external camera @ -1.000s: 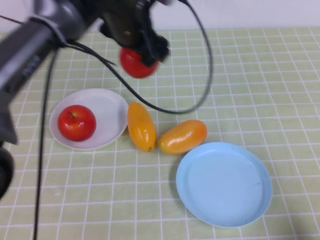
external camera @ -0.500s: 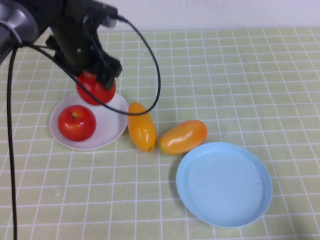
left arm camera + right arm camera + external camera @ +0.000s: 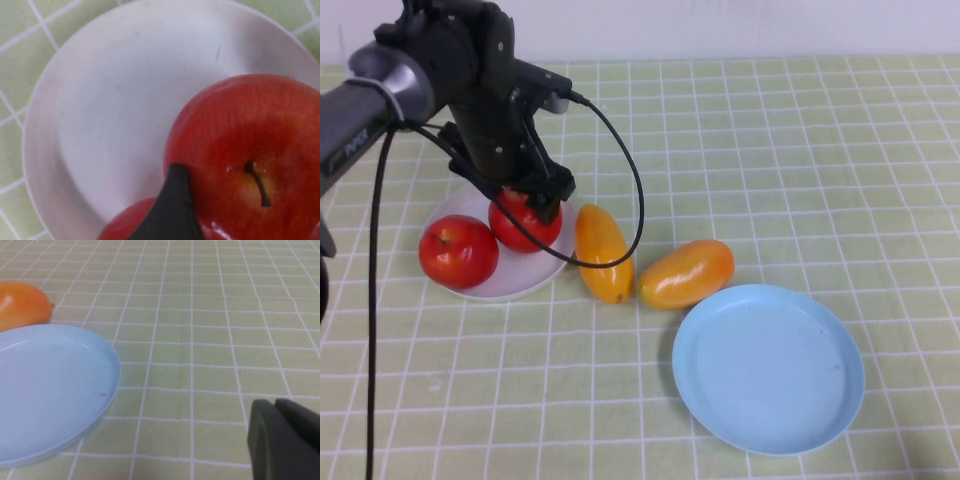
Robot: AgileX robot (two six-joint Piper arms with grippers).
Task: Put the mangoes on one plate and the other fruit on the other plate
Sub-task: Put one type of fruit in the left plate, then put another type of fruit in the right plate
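**Second apple held over the white plate; mangoes unsorted on the cloth**

Far left of the table: the white plate (image 3: 545,262) is seen on the green checked cloth (image 3: 800,150). One red apple (image 3: 458,251) rests on the plate's left part. A second apple (image 3: 528,221) is gripped by the left gripper (image 3: 527,200), whose jaws are spread wide around the fruit; it sits at the plate's rear right part, just beside the first apple. Whether it already bears on the plate cannot be told. In the left wrist view the gripped apple (image 3: 250,160) is seen stem-up against the plate (image 3: 125,100), with one dark fingertip (image 3: 172,205) lying across its side and a sliver of the other apple (image 3: 125,222) below.

Centre: two mangoes are noted on the cloth, off both plates. The left mango (image 3: 603,252) lies just beside the white plate's right rim; the right mango (image 3: 686,273) lies tilted, its lower end touching the first.

Right of centre: the blue plate (image 3: 768,366) is seen near the right mango.

The right gripper (image 3: 282,442) is recorded only in its own wrist view, closed on nothing, low over the cloth, apart from the blue plate (image 3: 50,390).
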